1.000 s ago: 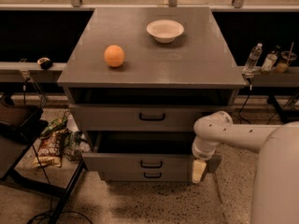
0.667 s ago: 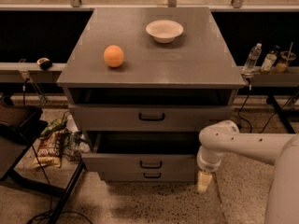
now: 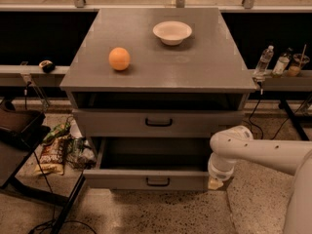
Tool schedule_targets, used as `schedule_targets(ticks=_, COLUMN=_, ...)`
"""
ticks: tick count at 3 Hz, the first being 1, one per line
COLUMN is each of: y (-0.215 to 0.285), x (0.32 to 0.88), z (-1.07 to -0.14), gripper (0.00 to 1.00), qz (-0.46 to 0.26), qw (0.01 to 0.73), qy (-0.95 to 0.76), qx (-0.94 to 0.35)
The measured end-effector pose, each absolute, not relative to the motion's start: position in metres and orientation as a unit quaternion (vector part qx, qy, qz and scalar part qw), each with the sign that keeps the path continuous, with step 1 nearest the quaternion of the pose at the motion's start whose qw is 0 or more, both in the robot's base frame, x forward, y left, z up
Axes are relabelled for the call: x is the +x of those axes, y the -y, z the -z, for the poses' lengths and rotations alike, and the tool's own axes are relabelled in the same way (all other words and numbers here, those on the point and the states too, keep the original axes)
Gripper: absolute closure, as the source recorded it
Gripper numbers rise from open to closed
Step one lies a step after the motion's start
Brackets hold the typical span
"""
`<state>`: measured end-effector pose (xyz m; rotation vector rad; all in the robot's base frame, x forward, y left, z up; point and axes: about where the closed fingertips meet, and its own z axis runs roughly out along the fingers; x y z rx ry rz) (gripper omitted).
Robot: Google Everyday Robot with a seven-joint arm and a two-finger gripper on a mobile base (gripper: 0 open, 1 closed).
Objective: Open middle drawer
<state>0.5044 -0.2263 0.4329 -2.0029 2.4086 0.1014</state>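
Observation:
The grey metal cabinet (image 3: 161, 72) stands in the middle of the camera view. Its middle drawer (image 3: 146, 178) is pulled out towards me, an empty shallow tray with a small black centre handle (image 3: 157, 182) on its flat grey front. The top drawer (image 3: 158, 123), with a wider black handle, is closed above it. The lowest drawer front is hidden under the open drawer. My gripper (image 3: 214, 183) hangs from the white arm (image 3: 253, 150) at the right end of the middle drawer's front, close against its corner.
An orange (image 3: 119, 58) and a white bowl (image 3: 172, 32) sit on the cabinet top. Snack bags (image 3: 56, 150) and a dark stand (image 3: 19, 130) with cables lie at the left. Bottles (image 3: 273, 62) stand on the right ledge. Speckled floor lies in front.
The middle drawer has slid further out and now covers the lowest drawer front. My arm and gripper have shifted right and slightly down along the drawer's right end.

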Motion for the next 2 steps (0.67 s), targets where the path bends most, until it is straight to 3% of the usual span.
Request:
schedule_targets(ticks=1, y=0.2281, x=0.5080, z=-0.4381, gripper=0.96, qz=-0.032, qw=0.004, qy=-0.768, qx=-0.639)
schedule_targets(ticks=2, y=0.2289, x=0.5067, z=-0.4381, gripper=1.00, qz=-0.032, qw=0.004, qy=-0.768, qx=-0.639)
